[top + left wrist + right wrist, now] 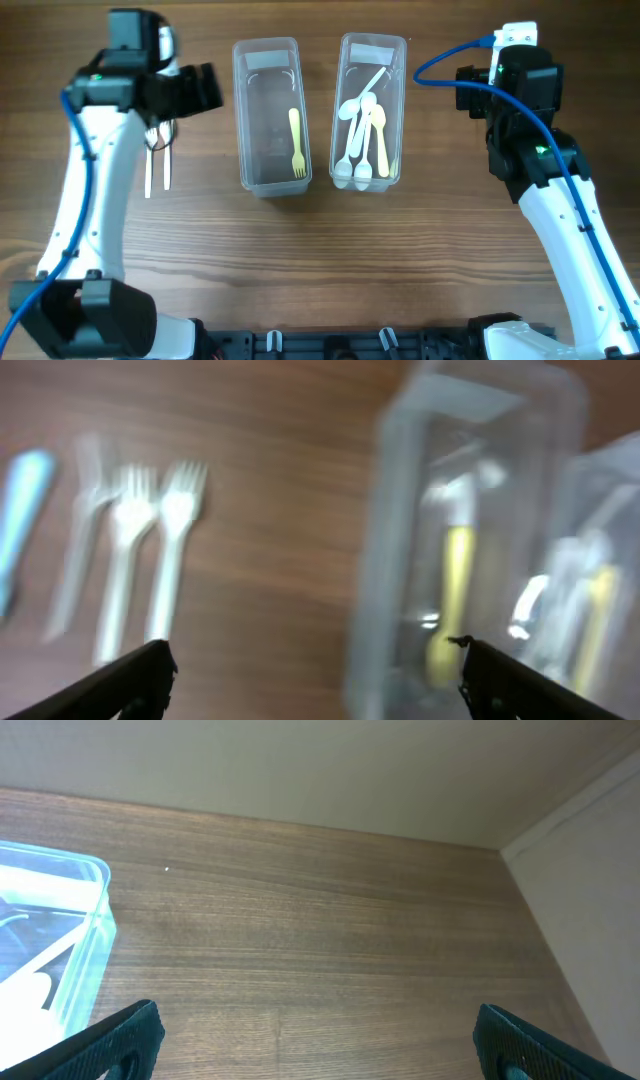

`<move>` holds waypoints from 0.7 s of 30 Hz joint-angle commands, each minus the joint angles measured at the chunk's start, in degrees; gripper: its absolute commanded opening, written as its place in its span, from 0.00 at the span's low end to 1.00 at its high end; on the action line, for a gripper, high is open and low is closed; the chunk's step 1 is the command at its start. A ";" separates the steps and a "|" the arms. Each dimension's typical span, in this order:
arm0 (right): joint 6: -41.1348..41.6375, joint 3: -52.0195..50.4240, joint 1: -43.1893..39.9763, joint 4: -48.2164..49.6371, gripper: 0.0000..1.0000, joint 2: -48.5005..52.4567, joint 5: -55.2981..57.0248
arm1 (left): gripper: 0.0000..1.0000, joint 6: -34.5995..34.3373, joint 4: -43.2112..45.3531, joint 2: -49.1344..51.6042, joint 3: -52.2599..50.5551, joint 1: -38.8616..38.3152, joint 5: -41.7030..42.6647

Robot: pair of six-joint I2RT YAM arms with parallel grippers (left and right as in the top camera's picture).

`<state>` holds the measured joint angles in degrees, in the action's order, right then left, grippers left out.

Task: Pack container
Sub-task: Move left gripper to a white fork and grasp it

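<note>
Two clear plastic containers stand side by side. The left container (262,170) holds one yellow fork (296,145). The right container (398,110) holds several white and cream spoons (360,140). White forks (156,160) lie on the table at the left, partly under my left arm. My left gripper (205,88) is open and empty, between the loose forks and the left container; the blurred left wrist view shows the forks (150,530) and the left container (400,550). My right gripper (315,1040) is open and empty over bare table, right of the right container (80,955).
The wooden table runs to a wall at the far edge in the right wrist view (300,770). A blue cable (450,62) loops near the right arm. A blurred blue thing (22,510) lies left of the loose forks.
</note>
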<state>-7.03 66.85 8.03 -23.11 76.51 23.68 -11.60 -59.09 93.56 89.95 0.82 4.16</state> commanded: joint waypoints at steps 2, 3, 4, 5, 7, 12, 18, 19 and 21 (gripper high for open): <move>-0.50 0.04 0.13 0.33 1.00 0.20 1.33 | 0.91 4.15 -3.54 -0.44 -1.03 5.77 -8.87; -0.50 0.04 0.13 0.33 1.00 0.20 1.33 | 0.89 4.39 -3.30 -0.42 -1.90 6.67 -9.18; -0.50 0.04 0.13 0.33 1.00 0.20 1.33 | 0.85 4.76 -2.58 -0.42 -2.89 7.28 -9.18; -0.50 0.04 0.13 0.31 1.00 0.20 1.33 | 0.81 4.92 -1.68 -0.42 -4.02 7.80 -9.18; -0.50 0.04 0.13 0.33 1.00 0.20 1.33 | 0.66 6.69 0.57 -0.09 -6.95 8.57 -9.22; -0.52 0.04 0.13 0.33 1.00 0.20 1.36 | 0.55 8.61 5.05 2.21 -13.55 9.27 -9.22; -0.52 0.04 0.13 0.33 1.00 0.20 1.33 | 0.59 8.63 11.65 5.84 -18.60 9.33 -9.62; -0.48 0.04 0.13 0.33 1.00 0.20 1.33 | 0.59 8.63 12.15 6.40 -18.60 9.33 -9.62; -0.50 0.04 0.13 0.33 1.00 0.20 1.33 | 0.59 8.63 13.20 7.39 -18.60 9.31 -9.62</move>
<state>-7.03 66.85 8.03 -23.09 76.51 23.66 -4.01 -47.33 99.24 71.57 9.56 -4.73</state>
